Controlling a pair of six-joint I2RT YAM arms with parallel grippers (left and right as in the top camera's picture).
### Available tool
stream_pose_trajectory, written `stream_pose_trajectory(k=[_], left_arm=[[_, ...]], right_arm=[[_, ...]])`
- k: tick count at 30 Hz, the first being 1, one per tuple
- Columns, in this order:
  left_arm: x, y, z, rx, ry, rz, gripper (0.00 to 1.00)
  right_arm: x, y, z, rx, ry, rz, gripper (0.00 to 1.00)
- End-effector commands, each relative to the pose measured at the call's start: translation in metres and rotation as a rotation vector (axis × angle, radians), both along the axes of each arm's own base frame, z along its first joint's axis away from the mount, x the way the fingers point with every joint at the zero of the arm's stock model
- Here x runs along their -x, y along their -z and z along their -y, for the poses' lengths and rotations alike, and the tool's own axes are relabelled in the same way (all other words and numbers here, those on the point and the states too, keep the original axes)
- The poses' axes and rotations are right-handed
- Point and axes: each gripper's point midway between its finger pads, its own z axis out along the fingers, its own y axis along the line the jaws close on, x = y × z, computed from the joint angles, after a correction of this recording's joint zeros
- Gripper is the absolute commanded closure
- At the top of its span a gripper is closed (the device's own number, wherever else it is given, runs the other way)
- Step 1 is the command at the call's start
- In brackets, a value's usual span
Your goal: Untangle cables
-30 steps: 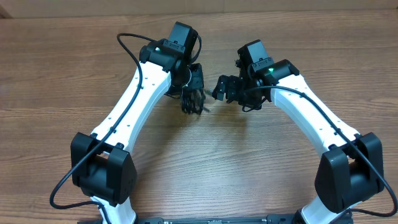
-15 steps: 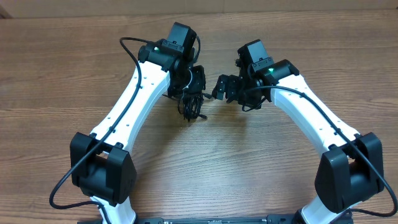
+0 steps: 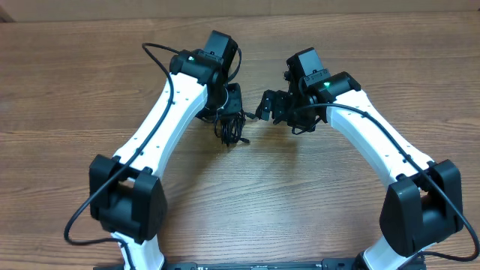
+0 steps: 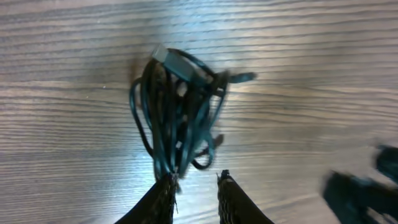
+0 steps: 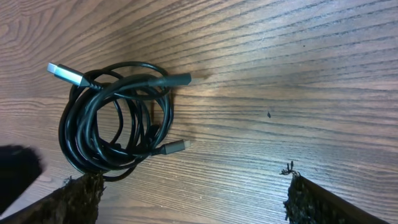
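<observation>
The left tool (image 4: 196,180) stood slightly parted with nothing between its tips, one tip just at the nearest loop of the cables (image 4: 180,124). These lay wound in one small bundle on the wooden counter (image 4: 323,74), plug ends poking out at the far side. The right tool (image 5: 189,180) hung spread wide and empty beside the bundle.

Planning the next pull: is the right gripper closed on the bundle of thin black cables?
No, the right gripper stands wide open, the cable bundle lying beyond its fingers.
</observation>
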Motion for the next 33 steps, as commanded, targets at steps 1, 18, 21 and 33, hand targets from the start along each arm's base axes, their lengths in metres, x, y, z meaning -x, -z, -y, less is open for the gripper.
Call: stream_pose_trajectory(k=[1, 18, 21, 33], left_arm=[[-0.005, 0.022, -0.013, -0.088, -0.003, -0.025, 0.74], [-0.008, 0.007, -0.014, 0.252, 0.074, -0.098, 0.66], [-0.012, 0.007, -0.023, 0.254, 0.033, -0.102, 0.57], [-0.010, 0.009, -0.037, 0.231, 0.001, -0.123, 0.39]], right_arm=[[0.002, 0.003, -0.002, 0.004, -0.003, -0.006, 0.05], [0.005, -0.004, -0.040, -0.030, -0.087, 0.068, 0.16], [0.007, -0.002, -0.048, -0.033, -0.108, 0.075, 0.22], [0.006, 0.028, -0.068, -0.021, -0.145, 0.058, 0.50]])
